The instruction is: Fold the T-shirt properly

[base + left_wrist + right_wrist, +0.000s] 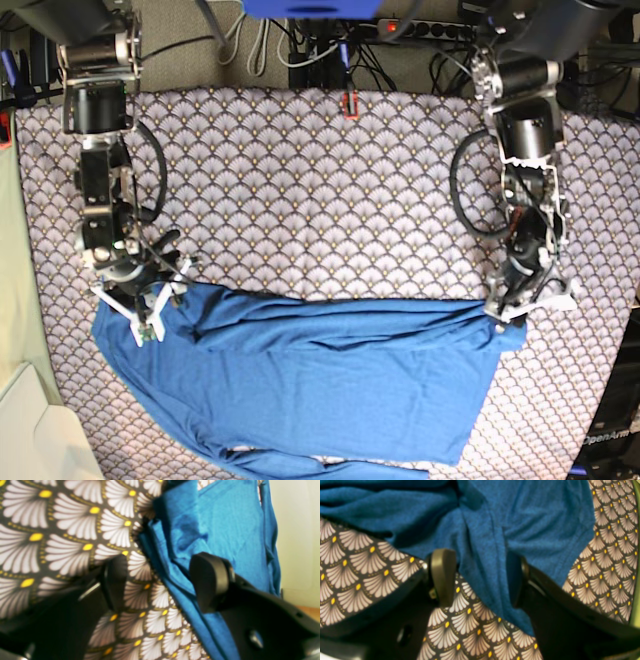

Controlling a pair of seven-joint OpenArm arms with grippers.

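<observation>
The blue T-shirt point(330, 380) lies spread across the near half of the patterned table cloth point(320, 200), with a fold line along its top edge. My left gripper point(505, 308) is open at the shirt's top left corner. In the left wrist view its fingers point(210, 580) straddle a folded edge of the shirt point(225, 525), with the gripper point(162, 582) low over the cloth. My right gripper point(150, 300) is open at the shirt's top right corner. In the right wrist view the gripper point(480, 580) has a flap of the shirt point(490, 542) lying between its fingers point(442, 577).
Cables and a power strip point(420, 30) run along the table's far edge. A pale surface point(40, 440) lies off the table at the near left. A dark object point(610, 440) sits at the near right corner.
</observation>
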